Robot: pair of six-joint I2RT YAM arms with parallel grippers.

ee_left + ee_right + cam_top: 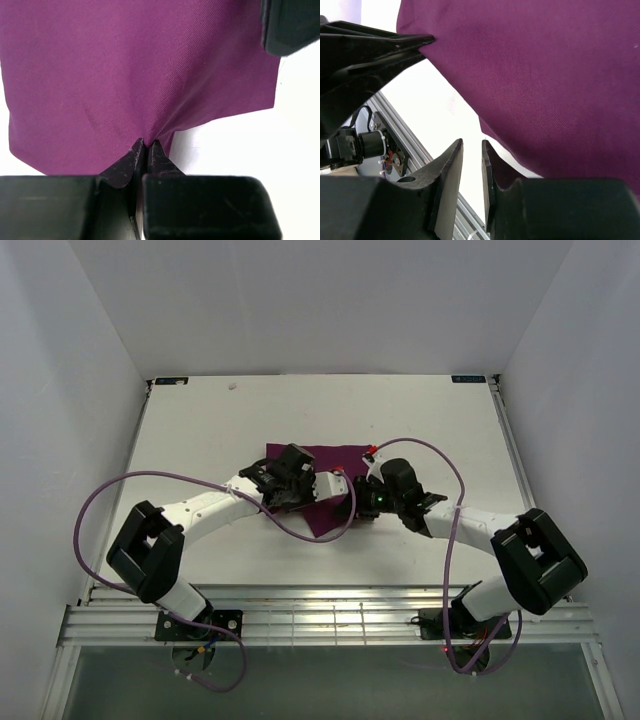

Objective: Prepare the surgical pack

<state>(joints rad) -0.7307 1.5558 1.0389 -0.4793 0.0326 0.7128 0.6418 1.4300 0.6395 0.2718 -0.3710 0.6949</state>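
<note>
- Purple cloth (335, 457) lies mid-frame on the counter (200, 440).
- Left tool (144, 145) is clenched on a cloth fold (puckered at the tips).
- Right tool (471, 145) is released, jaws narrowly parted beside the cloth edge.

We see a white table (200, 430) w/ a faint smudge (232, 387) nr its far edge & a small dark bracket at ea. far corner, left (170, 381) & right (468, 378). White walls (60, 390) box it in on 3 sides. A ribbed alu. rail (330, 620) runs along the near edge; below it we see a grey-green strip (330, 680).
</note>
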